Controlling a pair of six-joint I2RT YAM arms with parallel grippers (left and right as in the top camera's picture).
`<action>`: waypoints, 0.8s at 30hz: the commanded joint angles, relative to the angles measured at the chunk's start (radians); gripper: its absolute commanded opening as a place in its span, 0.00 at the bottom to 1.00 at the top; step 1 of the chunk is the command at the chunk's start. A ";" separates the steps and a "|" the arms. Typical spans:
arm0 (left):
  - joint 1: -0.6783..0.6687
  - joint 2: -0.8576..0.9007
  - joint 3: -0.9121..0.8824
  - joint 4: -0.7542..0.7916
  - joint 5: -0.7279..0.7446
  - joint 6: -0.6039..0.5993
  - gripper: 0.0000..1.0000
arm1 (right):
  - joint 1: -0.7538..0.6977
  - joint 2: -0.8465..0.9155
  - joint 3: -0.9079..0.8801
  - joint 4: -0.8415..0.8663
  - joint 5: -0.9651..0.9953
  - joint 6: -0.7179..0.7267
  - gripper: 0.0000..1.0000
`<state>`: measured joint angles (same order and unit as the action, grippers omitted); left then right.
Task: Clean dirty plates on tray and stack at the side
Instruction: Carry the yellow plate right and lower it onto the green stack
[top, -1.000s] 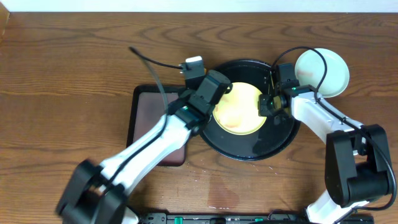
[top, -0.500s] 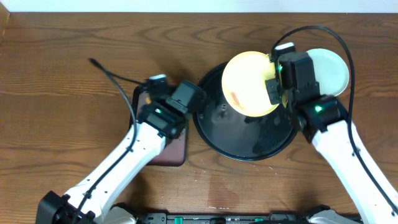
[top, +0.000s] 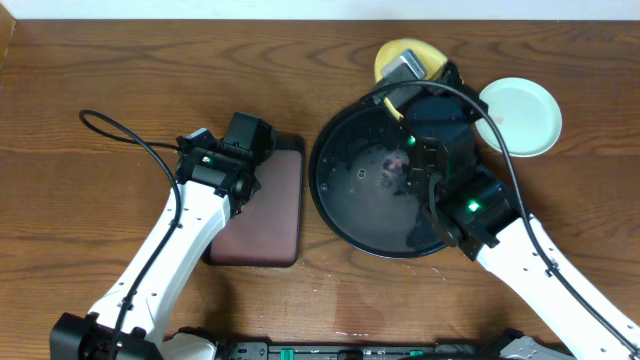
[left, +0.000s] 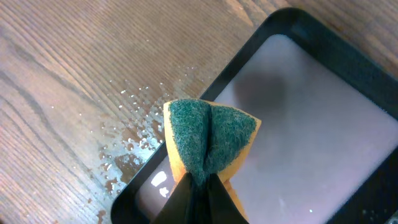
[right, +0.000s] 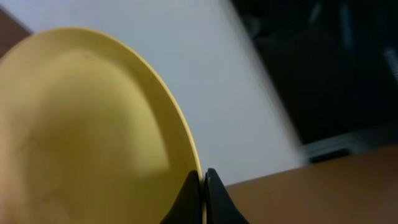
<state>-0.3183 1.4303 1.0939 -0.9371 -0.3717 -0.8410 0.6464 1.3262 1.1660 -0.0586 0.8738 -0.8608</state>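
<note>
Across the whole scene runs a brown wooden tabletop (top: 100, 90) with a strong grain, and a strip of white wall (top: 300, 8) borders its far edge. In the right wrist view the same pale wall stands behind the work, with something dark and blurred off to the upper right.

The tray (top: 335, 195), round, black and glossy, sits right of centre, its floor flecked with water. Left of it, just beside its rim, lies a smaller brown rectangular tray (top: 275, 215).

The left arm (top: 175, 240) reaches over that brown tray's left far corner. The right arm (top: 530, 260) stretches across the black tray to its far rim.

A light blue plate (top: 520, 115) lies flat on the tabletop just beside the black tray's far right edge. The pale yellow plate (right: 81, 124) is lifted and tilted on edge at the tray's far rim, the right jaws pinched tight on its rim.

The left jaws are clamped on a folded sponge (left: 208, 140), orange with a green scouring face.

Water droplets (left: 127, 121) bead the wood beside the brown tray's corner
</note>
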 joint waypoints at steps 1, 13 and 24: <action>0.005 -0.003 0.001 -0.005 0.002 -0.010 0.08 | 0.039 -0.013 0.011 0.089 0.101 -0.268 0.01; 0.005 -0.003 0.000 -0.004 0.002 -0.010 0.08 | 0.070 -0.013 0.011 0.128 0.114 -0.341 0.01; 0.005 -0.003 0.000 -0.004 0.002 -0.010 0.08 | -0.061 -0.013 0.011 -0.013 0.039 0.134 0.01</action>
<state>-0.3176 1.4307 1.0939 -0.9363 -0.3645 -0.8417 0.6586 1.3262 1.1660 -0.0284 0.9565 -1.0042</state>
